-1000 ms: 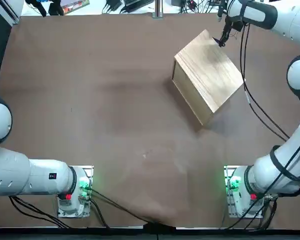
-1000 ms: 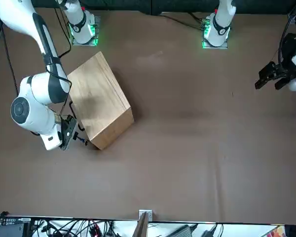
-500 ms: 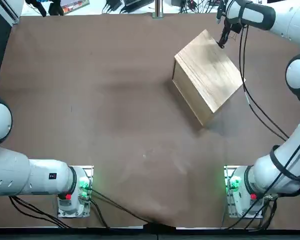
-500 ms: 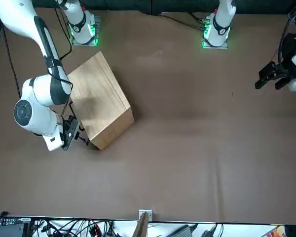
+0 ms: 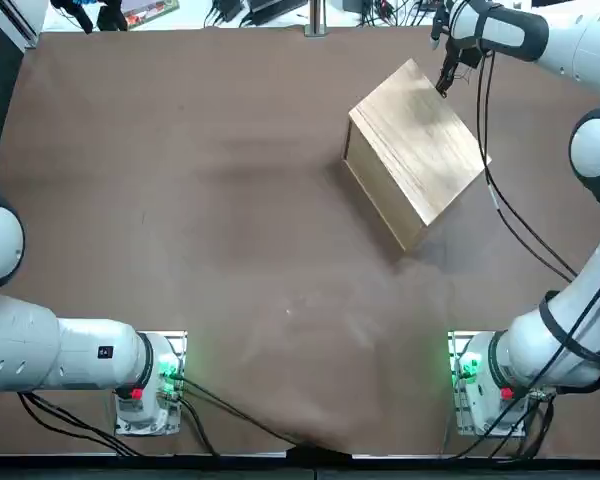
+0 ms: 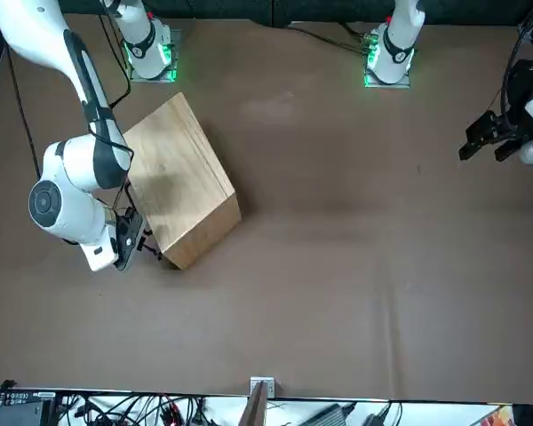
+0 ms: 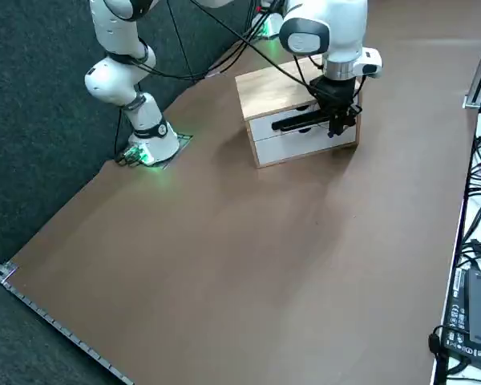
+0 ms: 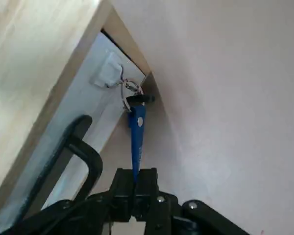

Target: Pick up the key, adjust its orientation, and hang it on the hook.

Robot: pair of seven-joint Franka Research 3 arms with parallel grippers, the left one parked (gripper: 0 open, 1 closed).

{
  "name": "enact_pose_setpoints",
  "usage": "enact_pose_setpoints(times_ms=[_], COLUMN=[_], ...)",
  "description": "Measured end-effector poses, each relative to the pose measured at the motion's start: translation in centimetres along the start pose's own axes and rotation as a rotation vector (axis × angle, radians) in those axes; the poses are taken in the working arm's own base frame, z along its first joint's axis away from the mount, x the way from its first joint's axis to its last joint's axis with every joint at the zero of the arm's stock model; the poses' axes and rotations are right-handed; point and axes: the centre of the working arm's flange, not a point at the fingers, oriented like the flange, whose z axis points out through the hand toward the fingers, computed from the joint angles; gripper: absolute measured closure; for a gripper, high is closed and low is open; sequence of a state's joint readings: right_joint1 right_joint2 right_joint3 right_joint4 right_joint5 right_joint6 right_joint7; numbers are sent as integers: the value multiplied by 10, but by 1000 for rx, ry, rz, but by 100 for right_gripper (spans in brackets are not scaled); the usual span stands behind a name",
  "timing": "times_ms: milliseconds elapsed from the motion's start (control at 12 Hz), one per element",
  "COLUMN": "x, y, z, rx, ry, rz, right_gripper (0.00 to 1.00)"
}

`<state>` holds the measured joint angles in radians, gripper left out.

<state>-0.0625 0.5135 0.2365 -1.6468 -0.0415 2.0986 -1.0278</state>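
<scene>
In the right wrist view the key [image 8: 136,139], a narrow bright blue piece, runs from my right gripper [image 8: 134,178] up to a small wire ring [image 8: 129,88]. The ring sits against a small white hook [image 8: 108,73] on the white front face of the wooden box [image 5: 418,140]. The gripper is shut on the key's blue end. Its thin metal end does not show. Seen from above, the right gripper [image 5: 443,84] hangs at the box's far right corner. In the side view the right gripper [image 7: 334,122] is in front of the drawer face.
A black bar handle [image 7: 295,123] crosses the box's white face [image 8: 83,127], close beside my fingers. Seen from the front, the wooden box [image 6: 178,177] stands skewed on the brown table [image 5: 230,200]. Cables and gear [image 7: 473,321] lie past the table's far edge.
My right arm's wrist has shifted slightly toward the box's front face. The box has not moved.
</scene>
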Motion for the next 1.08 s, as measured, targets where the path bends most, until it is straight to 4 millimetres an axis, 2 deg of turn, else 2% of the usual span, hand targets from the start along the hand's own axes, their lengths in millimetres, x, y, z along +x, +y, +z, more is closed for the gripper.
enact_pose_setpoints(times_ms=[583,750,833,1083], x=[0,0,1,1], y=[0,0,0,1], z=[0,0,0,-1], rx=[0,0,0,-8], ry=[0,0,0,0], rz=[0,0,-1,-5], right_gripper=[95,84,84,55])
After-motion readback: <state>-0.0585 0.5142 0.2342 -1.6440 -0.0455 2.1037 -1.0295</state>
